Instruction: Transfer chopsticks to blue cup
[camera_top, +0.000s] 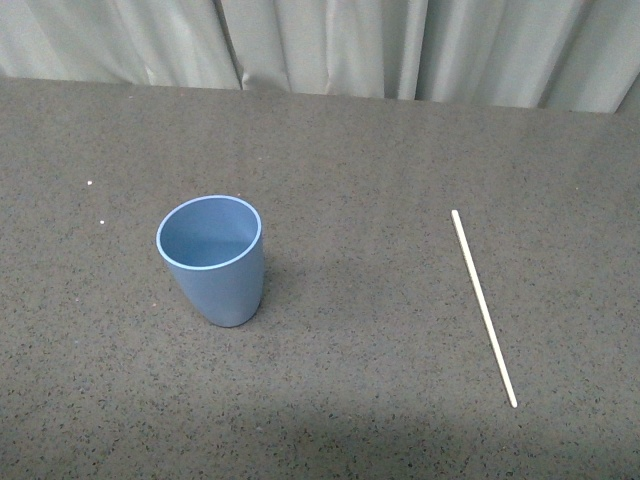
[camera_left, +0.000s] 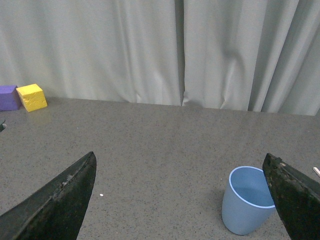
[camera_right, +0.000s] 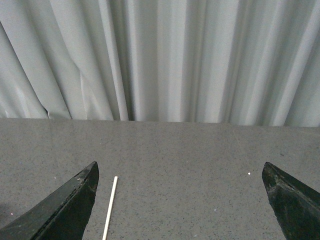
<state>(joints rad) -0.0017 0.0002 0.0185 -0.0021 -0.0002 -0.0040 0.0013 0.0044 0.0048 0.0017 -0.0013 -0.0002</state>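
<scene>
The blue cup (camera_top: 212, 258) stands upright and empty on the dark speckled table, left of centre in the front view. The chopstick (camera_top: 483, 306), a thin cream-white stick, lies flat on the table to the right, well apart from the cup. Neither arm shows in the front view. My left gripper (camera_left: 180, 172) is open and empty, with the cup (camera_left: 247, 207) ahead beside one finger. My right gripper (camera_right: 180, 172) is open and empty, with the chopstick's far end (camera_right: 110, 207) on the table near one finger.
A grey curtain (camera_top: 400, 45) hangs behind the table's far edge. A yellow block (camera_left: 32, 97) and a purple block (camera_left: 8, 97) sit at the far edge in the left wrist view. Small white specks (camera_top: 90, 184) dot the table.
</scene>
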